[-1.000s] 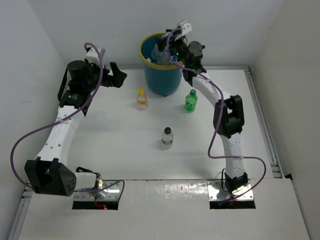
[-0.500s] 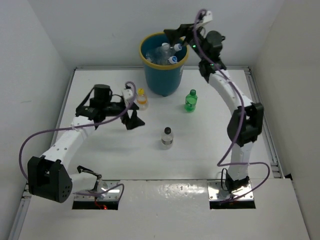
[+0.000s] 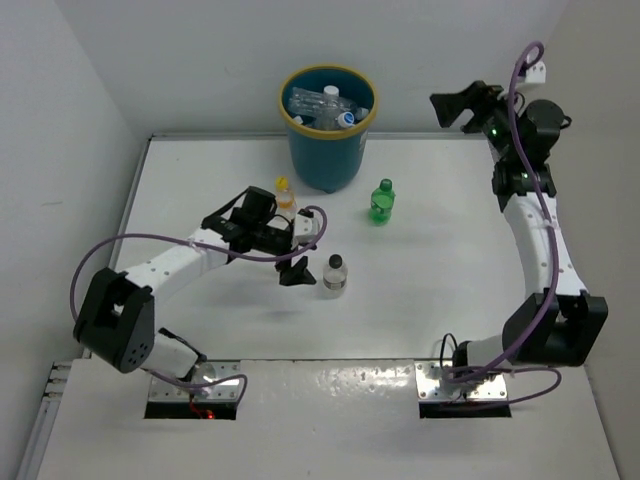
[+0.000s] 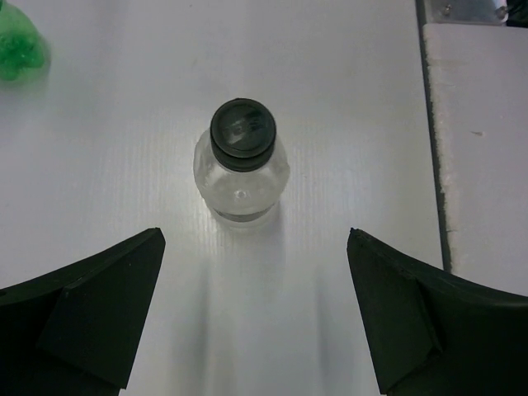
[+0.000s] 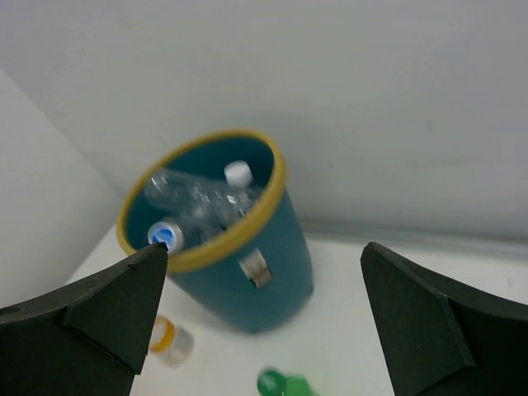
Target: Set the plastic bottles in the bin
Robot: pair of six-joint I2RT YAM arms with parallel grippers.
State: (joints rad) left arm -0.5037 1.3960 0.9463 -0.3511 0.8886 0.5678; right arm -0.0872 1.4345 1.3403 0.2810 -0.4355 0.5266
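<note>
Your left hand (image 4: 254, 239): wide, empty; black-capped bottle (image 4: 241, 165) upright on desk (image 4: 124, 124) just ahead. Your right hand (image 3: 455, 105): wide, empty, aloft. Bin (image 3: 325, 160): perhaps four bottles (image 3: 322, 108) inside. Green bottle (image 3: 381, 202), yellow-capped bottle (image 3: 284, 196): beside bin.

No word, brand or number can be read anywhere. The round dark teal plastic bin with a yellow rim (image 5: 285, 252) carries a small pale patch (image 5: 253, 268) on its outer wall, perhaps a sticker. The right wrist view is too blurred to show any characters on it. The clear plastic bottle with a black cap (image 4: 241, 165) shows no legible print from above.
</note>
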